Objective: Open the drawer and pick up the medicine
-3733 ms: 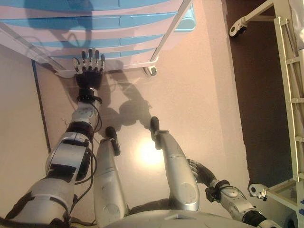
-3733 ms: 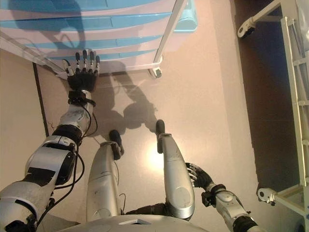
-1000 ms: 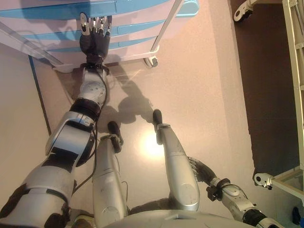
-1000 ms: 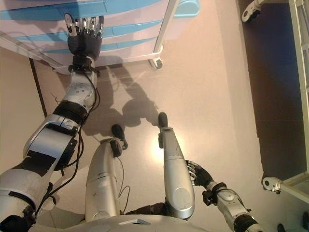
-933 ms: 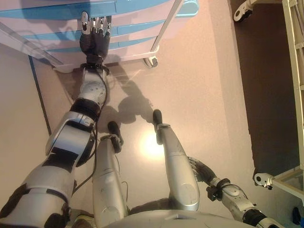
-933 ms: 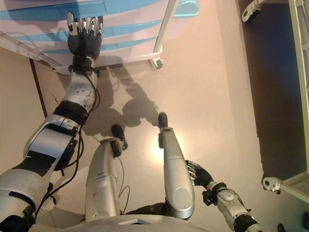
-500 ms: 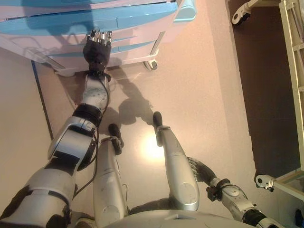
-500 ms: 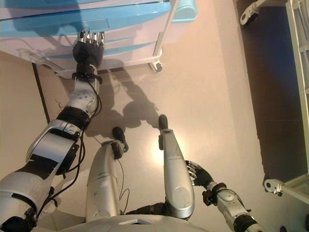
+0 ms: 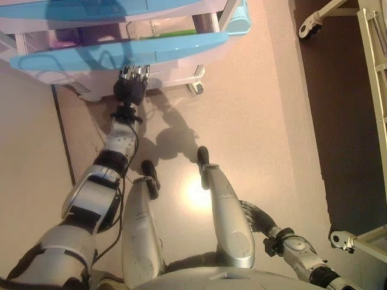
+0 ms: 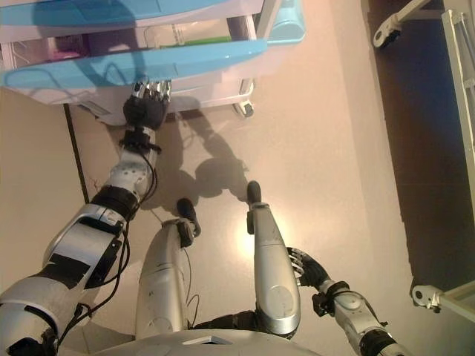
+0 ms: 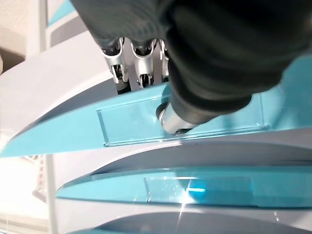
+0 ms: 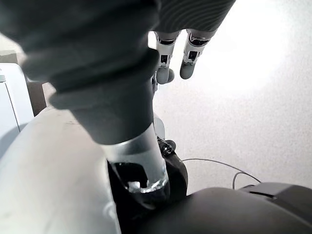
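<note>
A white cart with blue-fronted drawers stands at the top left. One drawer (image 9: pixel 121 53) is pulled out. Inside it show a purple item (image 9: pixel 63 42) and a green item (image 9: pixel 172 32) behind clear dividers; which of them is the medicine I cannot tell. My left hand (image 9: pixel 129 90) reaches up under the drawer's front. In the left wrist view its fingers (image 11: pixel 139 63) hook over the blue front's edge (image 11: pixel 136 126), with the thumb (image 11: pixel 170 117) pressed on its face. My right hand (image 9: pixel 257 215) hangs low at the right, fingers (image 12: pixel 190 63) relaxed, holding nothing.
The cart's castor (image 9: pixel 195 88) rests on the beige floor just right of my left hand. A white bed frame (image 9: pixel 372 72) with castors (image 9: pixel 308 24) stands over dark flooring at the right. Two shut blue drawers (image 11: pixel 195 187) lie below the open one.
The drawer has slid out toward me with my left hand on its front, and its inside now shows. The right hand has not moved.
</note>
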{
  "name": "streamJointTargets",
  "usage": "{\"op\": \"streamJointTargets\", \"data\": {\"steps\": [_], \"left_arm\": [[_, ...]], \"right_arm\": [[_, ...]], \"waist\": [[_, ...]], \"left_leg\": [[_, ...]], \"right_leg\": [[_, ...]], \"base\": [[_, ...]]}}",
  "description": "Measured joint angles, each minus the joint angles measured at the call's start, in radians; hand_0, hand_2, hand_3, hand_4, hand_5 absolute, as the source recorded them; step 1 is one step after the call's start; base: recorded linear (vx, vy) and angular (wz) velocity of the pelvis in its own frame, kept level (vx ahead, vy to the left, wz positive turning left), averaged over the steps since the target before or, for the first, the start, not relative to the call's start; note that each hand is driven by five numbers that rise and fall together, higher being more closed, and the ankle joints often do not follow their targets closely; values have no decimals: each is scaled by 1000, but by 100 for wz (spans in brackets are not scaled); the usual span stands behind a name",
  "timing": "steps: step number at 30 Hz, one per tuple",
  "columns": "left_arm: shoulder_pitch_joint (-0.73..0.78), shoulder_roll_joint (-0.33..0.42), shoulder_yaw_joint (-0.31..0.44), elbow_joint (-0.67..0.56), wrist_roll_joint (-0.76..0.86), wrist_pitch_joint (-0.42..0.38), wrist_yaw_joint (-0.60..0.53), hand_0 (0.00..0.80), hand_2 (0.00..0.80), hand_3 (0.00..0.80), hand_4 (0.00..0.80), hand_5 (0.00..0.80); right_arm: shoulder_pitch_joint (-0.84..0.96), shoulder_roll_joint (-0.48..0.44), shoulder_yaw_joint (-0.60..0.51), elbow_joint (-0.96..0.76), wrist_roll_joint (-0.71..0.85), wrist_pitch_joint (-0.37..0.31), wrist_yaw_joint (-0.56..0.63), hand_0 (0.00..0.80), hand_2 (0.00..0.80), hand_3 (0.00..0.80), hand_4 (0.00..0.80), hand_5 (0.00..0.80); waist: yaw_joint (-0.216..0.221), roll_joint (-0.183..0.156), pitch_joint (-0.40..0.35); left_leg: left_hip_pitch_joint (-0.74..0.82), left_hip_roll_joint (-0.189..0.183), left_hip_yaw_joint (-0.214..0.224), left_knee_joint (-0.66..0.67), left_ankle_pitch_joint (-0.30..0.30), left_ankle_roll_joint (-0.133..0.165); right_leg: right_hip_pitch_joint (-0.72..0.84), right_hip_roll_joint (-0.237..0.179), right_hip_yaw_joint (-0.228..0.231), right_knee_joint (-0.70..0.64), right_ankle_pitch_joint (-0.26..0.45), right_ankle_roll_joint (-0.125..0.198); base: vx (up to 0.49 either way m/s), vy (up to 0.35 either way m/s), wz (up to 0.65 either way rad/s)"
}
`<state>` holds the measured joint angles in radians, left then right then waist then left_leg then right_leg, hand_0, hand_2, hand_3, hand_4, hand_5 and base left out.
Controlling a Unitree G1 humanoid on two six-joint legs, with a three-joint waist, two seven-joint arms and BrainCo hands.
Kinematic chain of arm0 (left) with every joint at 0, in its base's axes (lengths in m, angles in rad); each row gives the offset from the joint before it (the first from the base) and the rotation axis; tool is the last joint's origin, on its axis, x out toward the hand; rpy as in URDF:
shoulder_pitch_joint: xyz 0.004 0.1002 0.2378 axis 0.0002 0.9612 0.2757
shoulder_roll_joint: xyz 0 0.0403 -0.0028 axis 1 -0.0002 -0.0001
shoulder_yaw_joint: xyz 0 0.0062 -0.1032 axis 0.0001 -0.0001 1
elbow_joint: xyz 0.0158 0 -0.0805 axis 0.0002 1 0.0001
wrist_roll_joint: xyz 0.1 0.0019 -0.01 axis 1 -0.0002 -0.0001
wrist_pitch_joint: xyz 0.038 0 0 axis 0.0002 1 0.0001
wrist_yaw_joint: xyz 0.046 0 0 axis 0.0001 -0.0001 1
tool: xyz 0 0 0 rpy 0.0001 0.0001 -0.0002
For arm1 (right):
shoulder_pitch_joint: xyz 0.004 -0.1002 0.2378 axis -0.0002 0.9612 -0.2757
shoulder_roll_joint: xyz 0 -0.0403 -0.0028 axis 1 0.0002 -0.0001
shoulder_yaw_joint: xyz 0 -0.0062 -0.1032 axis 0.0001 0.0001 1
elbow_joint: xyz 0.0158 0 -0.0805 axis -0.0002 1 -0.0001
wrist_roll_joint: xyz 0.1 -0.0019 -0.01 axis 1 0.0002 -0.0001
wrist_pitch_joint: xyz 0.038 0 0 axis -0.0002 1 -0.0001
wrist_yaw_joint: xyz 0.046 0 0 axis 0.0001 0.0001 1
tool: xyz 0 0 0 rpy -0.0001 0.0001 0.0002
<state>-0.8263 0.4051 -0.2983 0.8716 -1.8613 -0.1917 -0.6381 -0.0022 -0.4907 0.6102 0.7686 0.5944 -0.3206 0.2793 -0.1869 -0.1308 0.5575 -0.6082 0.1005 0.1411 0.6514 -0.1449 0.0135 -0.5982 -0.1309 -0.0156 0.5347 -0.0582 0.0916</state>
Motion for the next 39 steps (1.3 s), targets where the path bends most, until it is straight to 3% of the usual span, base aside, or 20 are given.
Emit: {"op": "streamJointTargets", "data": {"steps": [9,21,32,39], "left_arm": [[200,-60,63,-8,100,71,-199,800,800,800,800,800],[538,-183,116,-47,238,148,-387,800,800,800,800,800],[589,-210,174,-34,227,338,-353,800,800,800,800,800],[585,-216,190,-37,202,366,-316,800,800,800,800,800]], "right_arm": [[44,-3,-35,-55,-32,68,-60,0,0,0,0,0],[106,4,-117,-83,-87,118,-74,0,0,0,0,0],[131,5,-135,-80,-105,118,-80,0,0,0,0,0],[136,8,-135,-71,-105,109,-77,0,0,0,0,0]], "waist": [[45,8,1],[112,32,2],[166,31,2],[174,25,0]], "left_leg": [[79,13,-36,-90,35,-55],[167,26,-69,-170,64,-81],[151,56,-113,-162,73,-100],[141,60,-149,-125,66,-111]], "right_leg": [[60,20,-54,-19,-25,-47],[142,32,-106,-45,-48,-77],[144,40,-168,-6,-82,-114],[144,40,-193,45,-112,-128]], "base": [[-11,-66,7],[19,-37,6],[-3,-83,13],[17,-39,8]]}}
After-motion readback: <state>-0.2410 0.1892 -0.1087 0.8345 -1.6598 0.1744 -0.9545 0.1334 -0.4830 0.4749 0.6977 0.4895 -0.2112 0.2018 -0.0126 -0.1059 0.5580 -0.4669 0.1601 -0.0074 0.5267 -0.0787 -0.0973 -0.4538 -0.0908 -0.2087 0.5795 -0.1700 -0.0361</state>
